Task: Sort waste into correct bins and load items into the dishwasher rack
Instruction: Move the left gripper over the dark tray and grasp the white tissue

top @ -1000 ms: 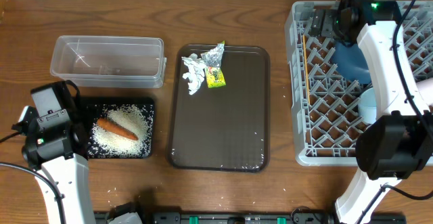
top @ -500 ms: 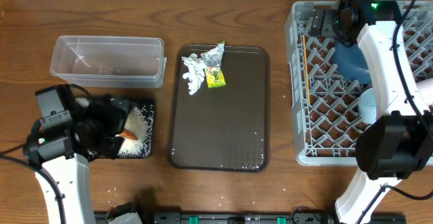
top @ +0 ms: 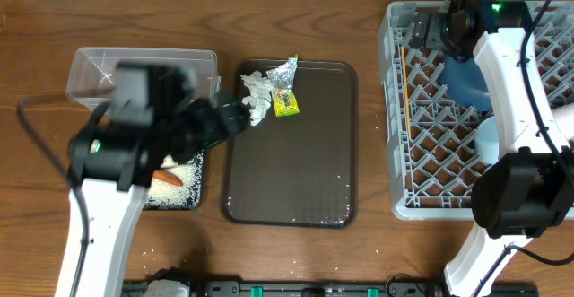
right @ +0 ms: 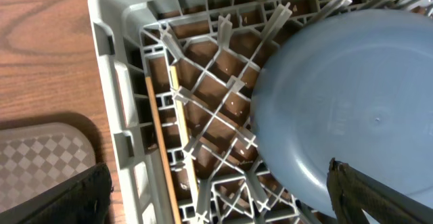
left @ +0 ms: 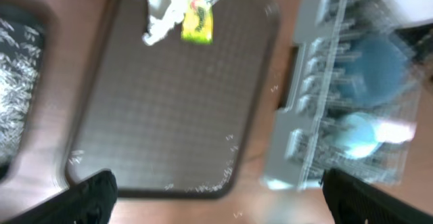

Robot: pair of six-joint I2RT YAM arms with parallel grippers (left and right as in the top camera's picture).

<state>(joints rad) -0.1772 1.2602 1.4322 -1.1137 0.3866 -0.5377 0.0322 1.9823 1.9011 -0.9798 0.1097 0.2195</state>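
Crumpled white paper [top: 256, 95] and a silver-and-yellow foil wrapper [top: 285, 86] lie at the far end of the brown serving tray [top: 296, 162]. My left gripper [top: 240, 113] hovers at that tray's left edge beside the paper, open and empty. The left wrist view is blurred but shows the paper [left: 159, 11] and wrapper [left: 197, 22] ahead of the open left gripper [left: 220, 200]. Rice and a carrot [top: 168, 179] lie in the black tray [top: 179, 198]. My right gripper [right: 220, 197] hangs open over the rack [right: 115, 82], above the large blue bowl [right: 358, 109] and chopsticks [right: 162, 149].
The clear tub [top: 161, 64] stands at the back left, partly hidden by my left arm. In the grey rack [top: 421, 171] sit the large blue bowl [top: 466, 82], a small light-blue bowl [top: 489, 140] and the chopsticks [top: 405, 91]. Stray rice grains dot the table near the black tray.
My left arm has swung from the black tray's left side up and rightward, across that tray, to the brown tray's left edge by the paper. The right arm has not moved.
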